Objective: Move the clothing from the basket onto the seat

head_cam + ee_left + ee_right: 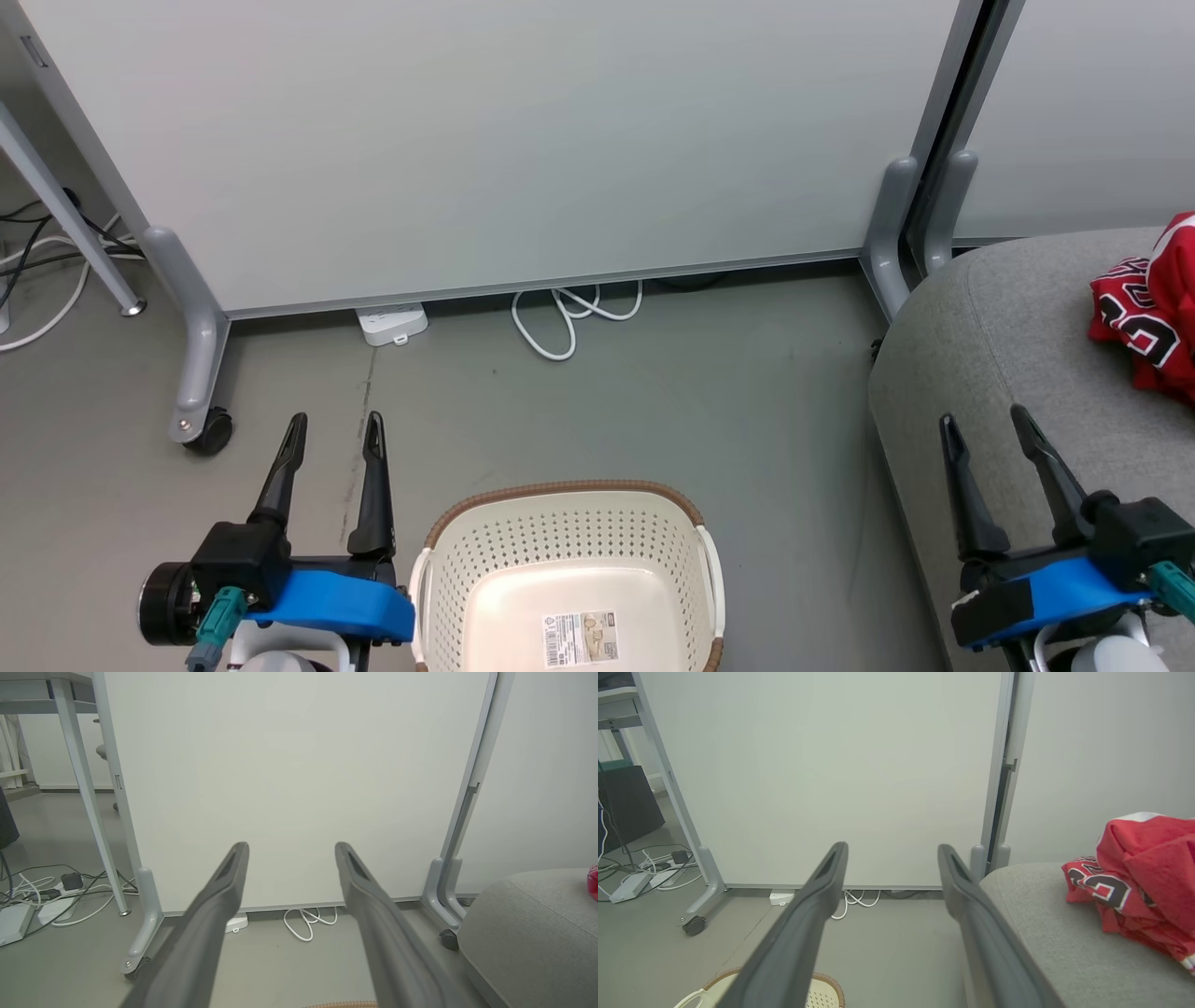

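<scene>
The clothing (1150, 313) is cut off at the right edge. The near part of the basket (560, 537) is cut off too, and the print on its sticker (581, 639) is too small to read.

Perforated glossy plastic basket (569, 560), matt woven grey fabric seat (1008, 355), soft red cloth clothing (1153, 308)

My workspace is an office-type room, possibly a test area. Indicators:

- White partition panels (523, 140) on grey castered feet (201, 373) stand ahead of my left gripper (336, 420).
- A bare grey floor (700, 392).
- A power strip (392, 324) and looped white cable (560, 322) lie at the panel base.
- A desk leg (84, 793) and further cabling (46, 891) are to that gripper's left.
- A grey upholstered seat (1027, 327) is at my right gripper (983, 415).
</scene>
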`<state>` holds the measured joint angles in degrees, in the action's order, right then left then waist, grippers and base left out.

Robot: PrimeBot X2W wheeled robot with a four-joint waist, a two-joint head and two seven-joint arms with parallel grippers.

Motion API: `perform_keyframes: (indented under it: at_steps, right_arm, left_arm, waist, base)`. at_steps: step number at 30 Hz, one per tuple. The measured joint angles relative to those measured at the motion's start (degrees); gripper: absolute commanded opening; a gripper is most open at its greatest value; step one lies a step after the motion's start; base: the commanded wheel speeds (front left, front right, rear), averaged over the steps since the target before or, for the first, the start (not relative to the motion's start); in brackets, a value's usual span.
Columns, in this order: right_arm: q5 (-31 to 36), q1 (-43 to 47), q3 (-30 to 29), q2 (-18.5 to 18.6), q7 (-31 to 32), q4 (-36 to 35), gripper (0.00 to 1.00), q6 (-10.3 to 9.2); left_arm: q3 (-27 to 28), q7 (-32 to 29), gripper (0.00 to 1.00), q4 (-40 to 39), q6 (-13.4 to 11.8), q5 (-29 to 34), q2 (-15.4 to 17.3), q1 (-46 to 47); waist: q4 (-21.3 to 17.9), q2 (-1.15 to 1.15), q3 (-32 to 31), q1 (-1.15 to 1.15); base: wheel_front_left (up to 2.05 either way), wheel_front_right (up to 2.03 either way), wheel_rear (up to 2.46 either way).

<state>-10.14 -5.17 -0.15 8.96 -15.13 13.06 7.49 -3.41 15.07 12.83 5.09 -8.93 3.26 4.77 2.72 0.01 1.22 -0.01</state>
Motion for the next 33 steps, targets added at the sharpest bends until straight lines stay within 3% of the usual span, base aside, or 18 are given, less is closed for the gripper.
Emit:
perform_keyframes:
  at_steps: [15,16,22,33]
  right_arm:
    - [0.43,1.95,-0.57,-1.75,0.00,0.15,1.00,0.00]
    - [0.42,1.95,-0.63,-1.74,0.00,0.16,0.00,0.00]
    - [-0.20,3.19,-0.38,-2.27,0.53,2.97,0.00,0.00]
    - [-12.06,3.07,-1.27,-2.87,3.69,2.93,0.00,0.00]
  left_arm:
    - [-0.68,0.00,1.00,0.58,0.47,-0.24,-0.31,-1.16]
    - [-0.79,0.00,0.00,0.63,0.42,-0.23,-0.31,-1.16]
    - [-0.83,-0.64,0.00,3.39,0.49,-1.00,-0.34,-3.32]
    - [0.75,-3.78,0.00,3.43,0.57,-12.96,-0.36,-3.31]
  waist:
    - [-0.50,0.00,-0.89,0.01]
    - [-0.47,0.00,-0.90,0.01]
    - [-0.49,0.00,-0.93,0.01]
    - [-0.69,0.00,-0.94,0.01]
  base:
    - [0.00,0.00,0.00]
    - [0.00,0.00,0.00]
    - [0.00,0.00,0.00]
    - [0.00,0.00,0.00]
